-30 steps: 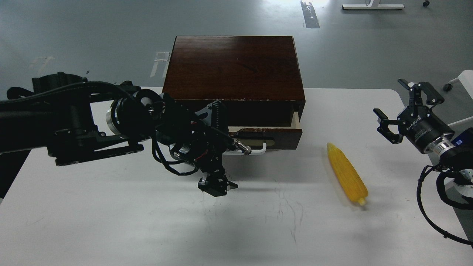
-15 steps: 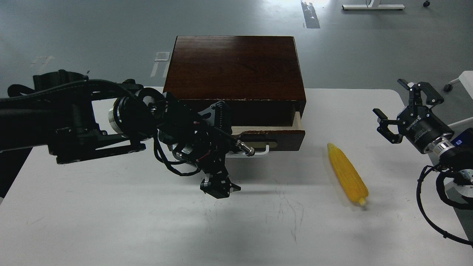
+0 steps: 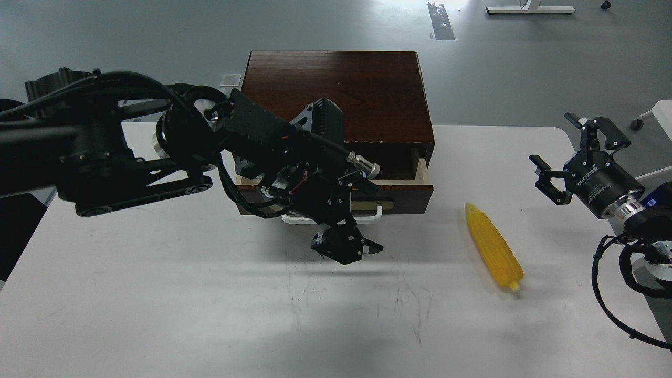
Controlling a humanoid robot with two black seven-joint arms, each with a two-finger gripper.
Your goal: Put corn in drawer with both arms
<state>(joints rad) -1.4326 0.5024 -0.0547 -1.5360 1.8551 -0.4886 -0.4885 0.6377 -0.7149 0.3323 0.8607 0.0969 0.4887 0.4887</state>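
Observation:
The corn (image 3: 493, 247), a bright yellow cob, lies on the white table (image 3: 157, 294) right of the box, stub end toward me. The drawer (image 3: 404, 195) of the dark brown box (image 3: 336, 89) stands a little way open, its pale inner side showing at the right. Its white bar handle (image 3: 376, 214) is partly hidden by my left arm. My left gripper (image 3: 344, 248) hangs just in front of and below the handle, holding nothing; its fingers are too dark to tell apart. My right gripper (image 3: 575, 149) is open and empty, to the right of the corn and above the table.
The box sits at the table's far edge, with grey floor (image 3: 525, 68) behind it. My left arm and its cables (image 3: 247, 157) cover the left half of the drawer front. The table's right edge runs close by my right arm.
The drawer slid out a little at first. My left arm then rose and swung right, carrying its gripper right along the drawer front. The corn and the right arm have not moved.

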